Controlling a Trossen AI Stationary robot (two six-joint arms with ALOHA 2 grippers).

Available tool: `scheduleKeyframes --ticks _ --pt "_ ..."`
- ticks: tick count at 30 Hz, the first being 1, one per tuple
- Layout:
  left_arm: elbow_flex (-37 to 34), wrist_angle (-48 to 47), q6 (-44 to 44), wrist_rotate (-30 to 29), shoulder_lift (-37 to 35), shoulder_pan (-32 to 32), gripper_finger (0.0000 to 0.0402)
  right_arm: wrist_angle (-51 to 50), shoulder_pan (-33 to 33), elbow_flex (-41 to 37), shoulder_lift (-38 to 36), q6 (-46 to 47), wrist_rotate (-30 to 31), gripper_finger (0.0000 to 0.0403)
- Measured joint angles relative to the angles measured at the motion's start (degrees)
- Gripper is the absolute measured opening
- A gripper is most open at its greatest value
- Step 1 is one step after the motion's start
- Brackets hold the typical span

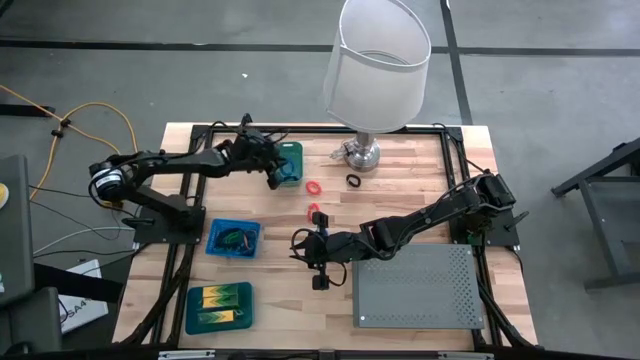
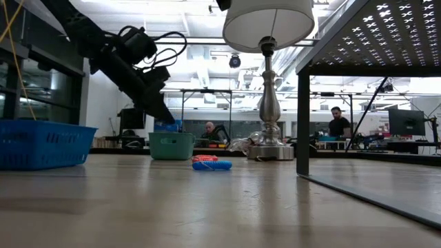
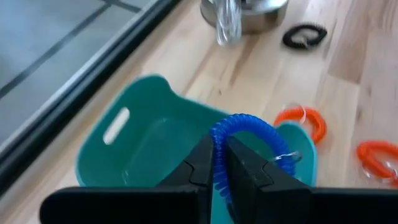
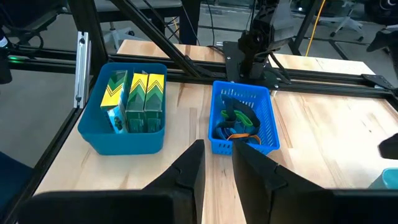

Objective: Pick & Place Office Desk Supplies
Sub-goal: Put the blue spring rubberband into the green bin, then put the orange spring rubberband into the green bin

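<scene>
Over the teal bin (image 3: 149,140) at the back, the left gripper (image 3: 219,163) pinches one blue coil (image 3: 239,127) tight. Four more coils lie on the table, two orange (image 3: 303,119) (image 3: 376,157), one black and one blue, near the lamp (image 1: 375,70). Nearer stand two blue bins, one basket of loops (image 4: 244,118) and one tub with yellow-green blocks (image 4: 127,106). The right gripper (image 4: 217,163) hangs partly open, holding nothing.

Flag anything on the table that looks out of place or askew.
Four coil loops lie loose on the bare wood instead of in a bin: two red coils, a blue coil and a black coil beside the lamp base. The left gripper holds a blue coil over the teal bin.
</scene>
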Motion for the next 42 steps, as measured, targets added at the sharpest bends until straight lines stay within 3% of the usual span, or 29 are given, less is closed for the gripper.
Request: scheduleKeyframes --ticks 8,17,27,38,42 --pt "0.0 -3.3 0.0 -4.4 0.0 -2.9 0.0022 0.0 0.0 0.0 0.0 0.0 0.0 0.0069" --pt "0.0 -3.3 0.0 -4.4 0.0 -3.2 0.0023 0.0 0.0 0.0 0.0 0.0 0.0 0.0069" --pt "0.0 -3.3 -0.3 -4.4 0.0 -3.2 0.0081 0.0 0.0 0.0 0.0 0.0 0.0 0.0069" --pt "0.0 -1.1 1.4 -4.2 -0.2 -3.2 0.0085 0.0 0.0 0.0 0.0 0.0 0.0 0.0069" --pt "0.0 3.2 2.8 -1.1 -1.5 -3.8 0.0085 0.0 0.0 0.0 0.0 0.0 0.0 0.0069"
